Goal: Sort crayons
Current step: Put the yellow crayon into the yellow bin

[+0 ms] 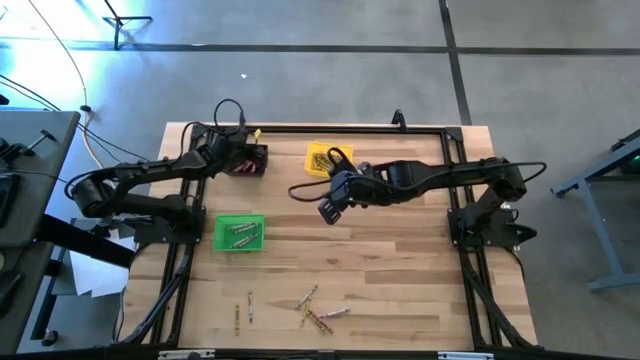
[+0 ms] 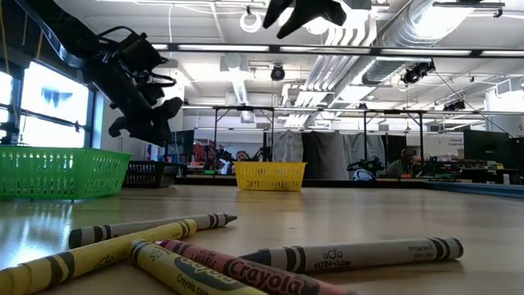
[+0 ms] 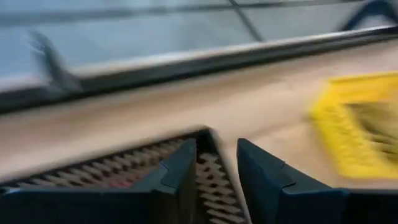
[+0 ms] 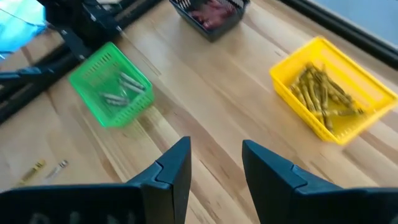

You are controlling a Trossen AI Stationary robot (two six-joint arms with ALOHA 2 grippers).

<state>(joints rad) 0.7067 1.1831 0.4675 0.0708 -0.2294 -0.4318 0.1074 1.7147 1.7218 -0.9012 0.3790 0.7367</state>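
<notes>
High view: left hand [image 1: 248, 160], fingers parted and empty, hangs over the black plastic mesh bin [image 1: 256, 164]; right hand [image 1: 329, 209] open and empty; loose wax crayons [image 1: 312, 312] lie on the wooden surface [image 1: 400, 270].

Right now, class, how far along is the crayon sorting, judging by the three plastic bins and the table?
Done: gold crayons fill the yellow plastic bin, grey ones lie in the green bin, red ones in the black bin. In hand: the left gripper hangs over the black bin; the right gripper is open and empty. Left: several loose crayons near the table's front edge.
</notes>
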